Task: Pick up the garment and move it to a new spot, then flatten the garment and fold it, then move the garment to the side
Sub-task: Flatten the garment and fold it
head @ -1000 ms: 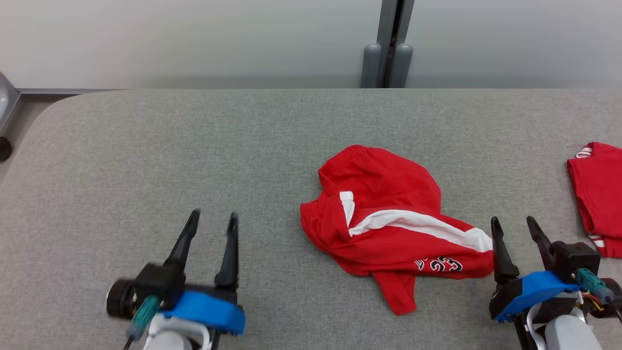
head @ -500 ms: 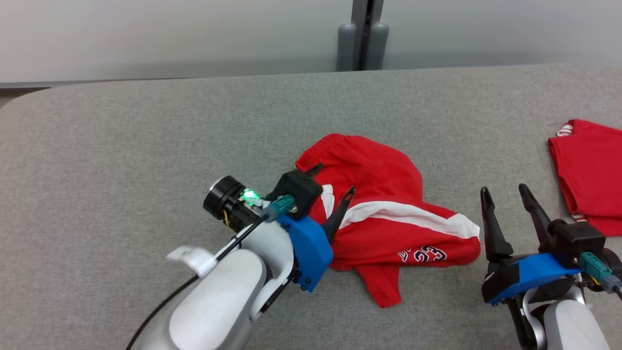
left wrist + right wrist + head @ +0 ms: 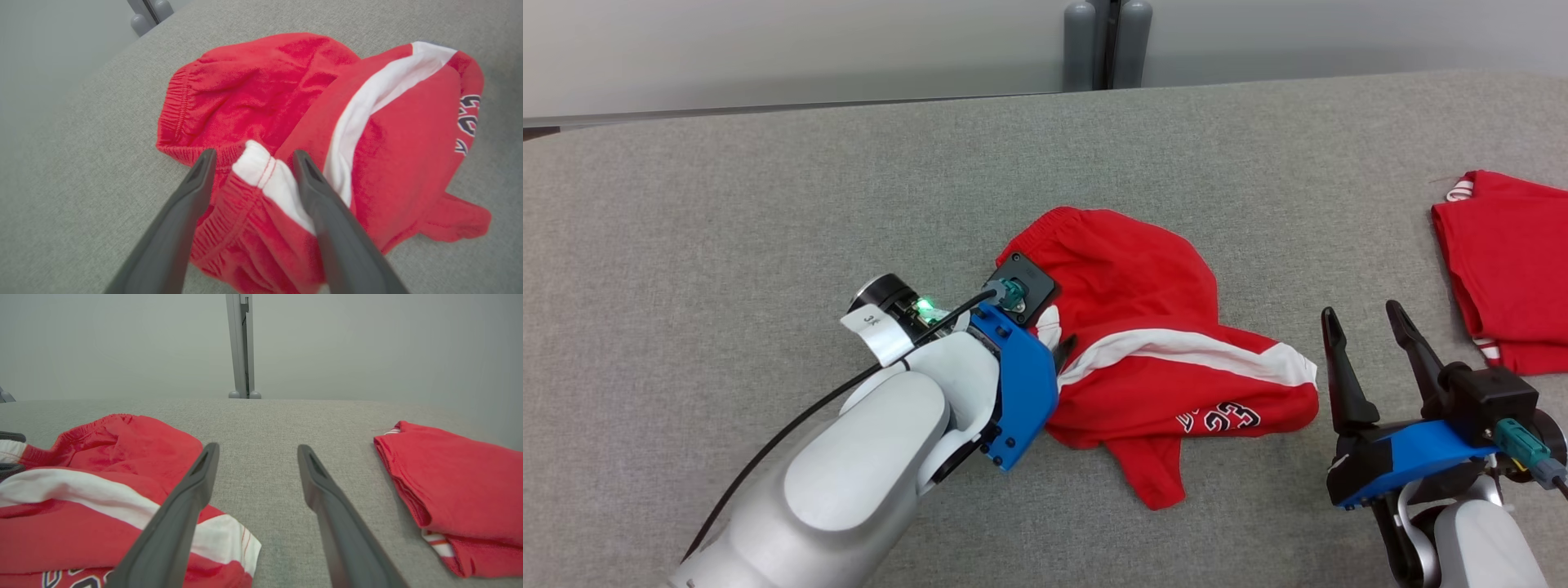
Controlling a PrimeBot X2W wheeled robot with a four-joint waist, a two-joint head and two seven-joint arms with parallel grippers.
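Garment (image 3: 1143, 327) crumpled, lettering (image 3: 1218, 419) hard to read

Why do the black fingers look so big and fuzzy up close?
Left wrist view: the left tool's fingers sit beside the wide lens, so they loom soft; the red shorts look sharper. Right wrist view: the right tool's fingers blur likewise.

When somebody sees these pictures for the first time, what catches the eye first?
A crumpled red garment with a white stripe lies in the middle of the grey table, the open left gripper straddling its waistband. A folded red cloth lies at the right, beyond the open right gripper.
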